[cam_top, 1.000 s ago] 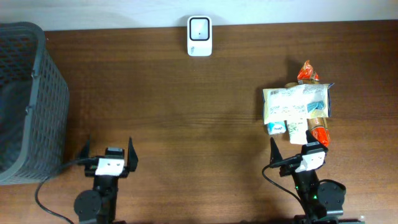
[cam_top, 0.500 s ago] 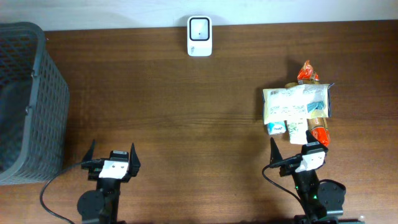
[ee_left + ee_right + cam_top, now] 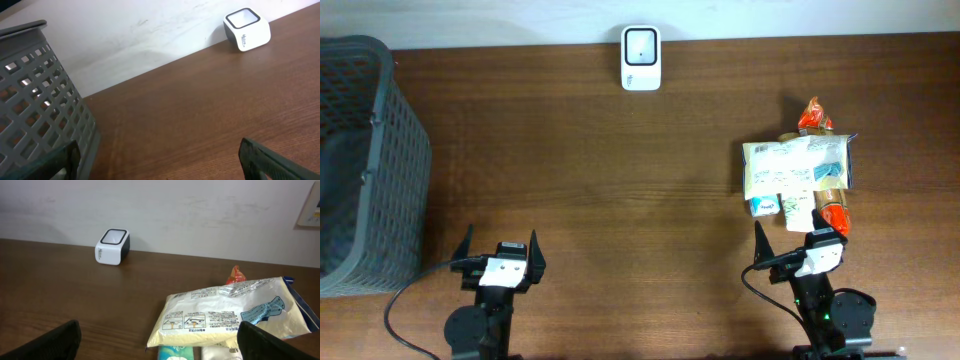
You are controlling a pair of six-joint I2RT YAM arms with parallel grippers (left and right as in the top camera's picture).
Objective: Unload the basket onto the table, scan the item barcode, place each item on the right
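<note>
A white barcode scanner [image 3: 641, 58] stands at the table's far edge, also visible in the left wrist view [image 3: 247, 30] and the right wrist view [image 3: 112, 246]. At the right lies a pile of items: a pale yellow packet [image 3: 795, 166] [image 3: 235, 311] on top, an orange-red snack bag [image 3: 813, 117] [image 3: 235, 275] behind it, and small boxes [image 3: 780, 208] under its near edge. My right gripper [image 3: 798, 238] [image 3: 160, 342] stands open just in front of the pile, holding nothing. My left gripper [image 3: 500, 238] [image 3: 161, 162] is open over bare wood at the front left.
A dark grey mesh basket [image 3: 360, 160] [image 3: 35, 100] fills the left side of the table, close to the left gripper's left finger. A white wall runs behind the table's far edge.
The left gripper has shifted slightly toward the front edge and tilted a little. The right arm and the items have not moved.
</note>
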